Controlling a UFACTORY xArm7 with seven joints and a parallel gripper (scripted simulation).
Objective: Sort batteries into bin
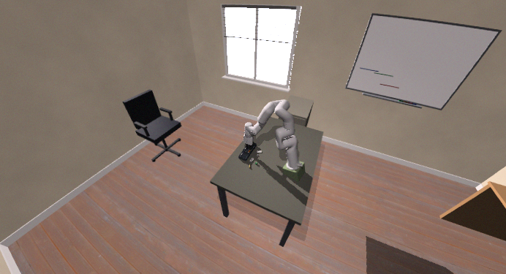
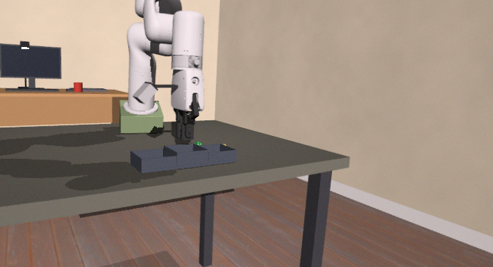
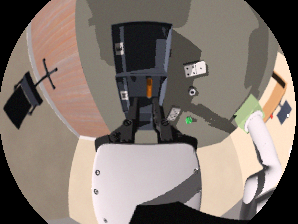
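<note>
A row of three dark bins [image 2: 183,156] stands on the table and also shows in the wrist view [image 3: 141,56]. Their marks are too small to read. My gripper [image 2: 183,137] hangs straight down over the middle bin, just above its rim. The fingers stand a little open and hold nothing. A small orange battery [image 3: 149,87] shows between and below the fingertips, inside the middle bin. In the top view the gripper [image 1: 248,147] is over the bins [image 1: 246,153] at the table's left edge.
Small loose things lie on the table beside the bins: a white piece [image 3: 194,67], another white piece [image 3: 174,113], a small grey one [image 3: 192,91] and a green one [image 3: 189,120] [image 2: 198,143]. The arm's green base [image 2: 141,121] stands behind.
</note>
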